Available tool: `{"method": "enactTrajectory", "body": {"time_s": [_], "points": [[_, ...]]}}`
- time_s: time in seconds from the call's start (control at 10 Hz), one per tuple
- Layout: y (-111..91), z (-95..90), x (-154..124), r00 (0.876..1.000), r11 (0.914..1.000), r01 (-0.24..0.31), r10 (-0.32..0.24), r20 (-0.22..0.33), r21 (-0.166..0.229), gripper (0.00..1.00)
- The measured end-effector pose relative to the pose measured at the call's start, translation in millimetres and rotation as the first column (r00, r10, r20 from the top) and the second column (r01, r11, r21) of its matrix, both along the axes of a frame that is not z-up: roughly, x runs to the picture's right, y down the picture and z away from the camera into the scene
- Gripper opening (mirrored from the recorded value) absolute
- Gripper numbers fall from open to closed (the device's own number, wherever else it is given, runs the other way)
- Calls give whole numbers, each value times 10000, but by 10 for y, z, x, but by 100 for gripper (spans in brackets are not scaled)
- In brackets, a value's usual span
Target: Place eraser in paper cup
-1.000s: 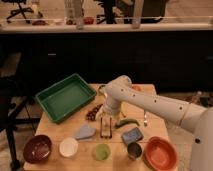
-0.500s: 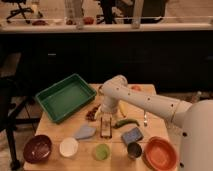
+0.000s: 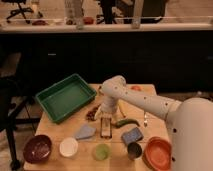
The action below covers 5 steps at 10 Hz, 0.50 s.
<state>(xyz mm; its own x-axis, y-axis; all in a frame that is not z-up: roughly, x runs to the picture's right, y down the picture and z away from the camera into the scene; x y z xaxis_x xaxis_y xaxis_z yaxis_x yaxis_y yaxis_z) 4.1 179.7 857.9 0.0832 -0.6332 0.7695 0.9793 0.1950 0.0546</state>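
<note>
Over a wooden table (image 3: 55, 131), the robot's white arm (image 3: 145, 102) reaches down, its gripper (image 3: 105, 121) spread wide and holding nothing. A green tray (image 3: 65, 97) sits up and to the left of the hand, an orange bowl (image 3: 159, 151) and a maroon bowl (image 3: 37, 148) at the near corners on either side. The paper cup (image 3: 68, 147) stands nearer the camera and left of the hand, well apart from it, while the eraser (image 3: 105, 130) lies flat on the table right at the fingertips, on their near side.
</note>
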Motion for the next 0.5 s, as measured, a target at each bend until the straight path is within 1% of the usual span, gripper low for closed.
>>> {"method": "enactTrajectory", "body": {"time_s": [0.1, 0.2, 0.3, 0.4, 0.5], "points": [[23, 21, -9, 10000, 10000, 16, -16, 20, -93, 79], [50, 40, -13, 10000, 9998, 8, -7, 52, -193, 75], [75, 52, 15, 10000, 9996, -45, 46, 26, -287, 63], [88, 53, 38, 10000, 9994, -67, 66, -8, -336, 55], [96, 45, 55, 10000, 9993, -69, 68, -40, -379, 43]]}}
